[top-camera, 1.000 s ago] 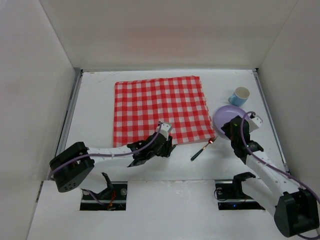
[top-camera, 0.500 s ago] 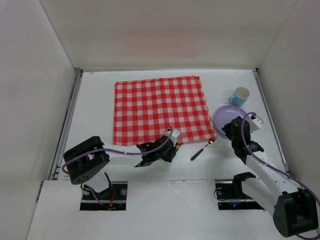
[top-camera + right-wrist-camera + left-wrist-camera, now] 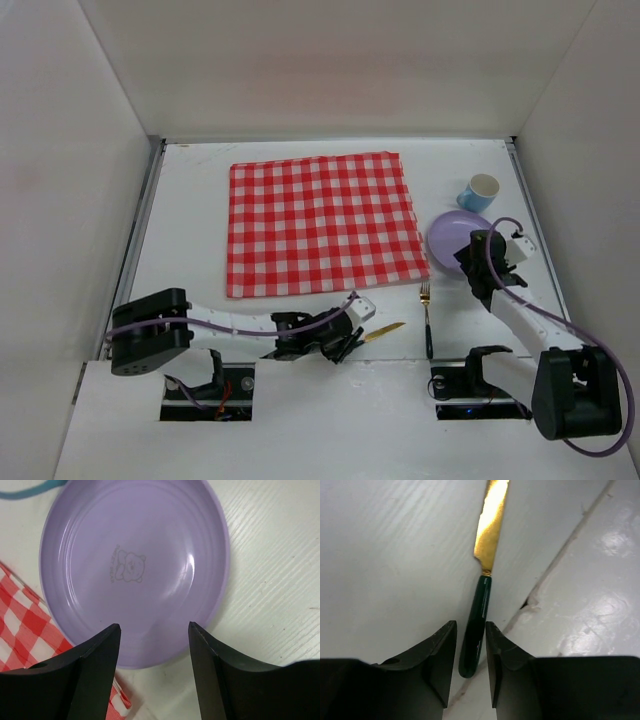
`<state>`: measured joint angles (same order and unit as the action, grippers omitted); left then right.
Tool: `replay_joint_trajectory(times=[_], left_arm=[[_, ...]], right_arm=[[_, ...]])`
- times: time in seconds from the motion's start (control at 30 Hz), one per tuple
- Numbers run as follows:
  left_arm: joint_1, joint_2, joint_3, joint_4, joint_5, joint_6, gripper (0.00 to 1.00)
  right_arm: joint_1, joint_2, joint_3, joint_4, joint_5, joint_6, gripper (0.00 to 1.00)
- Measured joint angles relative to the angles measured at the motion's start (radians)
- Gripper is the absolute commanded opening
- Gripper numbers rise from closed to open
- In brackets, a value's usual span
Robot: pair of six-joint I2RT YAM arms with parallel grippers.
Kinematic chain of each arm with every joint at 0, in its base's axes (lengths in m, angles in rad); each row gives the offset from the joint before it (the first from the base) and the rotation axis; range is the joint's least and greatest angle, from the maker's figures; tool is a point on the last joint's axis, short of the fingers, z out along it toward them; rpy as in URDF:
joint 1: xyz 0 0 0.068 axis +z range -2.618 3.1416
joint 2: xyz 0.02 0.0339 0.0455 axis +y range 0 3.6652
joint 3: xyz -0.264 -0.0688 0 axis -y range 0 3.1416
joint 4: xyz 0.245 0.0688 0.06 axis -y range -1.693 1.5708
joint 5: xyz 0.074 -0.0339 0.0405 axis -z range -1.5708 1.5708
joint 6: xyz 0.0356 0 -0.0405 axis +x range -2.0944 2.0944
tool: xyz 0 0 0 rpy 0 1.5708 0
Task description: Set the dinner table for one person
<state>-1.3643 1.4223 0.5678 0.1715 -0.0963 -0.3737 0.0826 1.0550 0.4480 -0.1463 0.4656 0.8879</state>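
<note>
**Dinner table** spans the booth floor and carries every item. At its near edge the left gripper straddles the green handle of the knife, jaws nearly together; whether they pinch it cannot be told. Preferred technique is to centre the handle, close squarely, then lift before swinging. Near the right edge the right gripper hangs wide apart and empty over the plate. Count: one cloth, one knife, one fork, one plate, one cup.

Overhead view spans the dinner table; wrist views hover close over knife and plate.
</note>
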Motion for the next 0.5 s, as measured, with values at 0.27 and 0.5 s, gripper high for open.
replay_joint_trajectory(times=[0.27, 0.5], left_arm=[[0.086, -0.138, -0.045, -0.032, -0.121, -0.011, 0.34], [0.195, -0.33, -0.104, 0.052, -0.15, -0.027, 0.41]], right_arm=[[-0.176, -0.037, -0.003, -0.004, -0.003, 0.002, 0.57], [-0.208, 0.107, 0.013, -0.003, -0.061, 0.002, 0.52]])
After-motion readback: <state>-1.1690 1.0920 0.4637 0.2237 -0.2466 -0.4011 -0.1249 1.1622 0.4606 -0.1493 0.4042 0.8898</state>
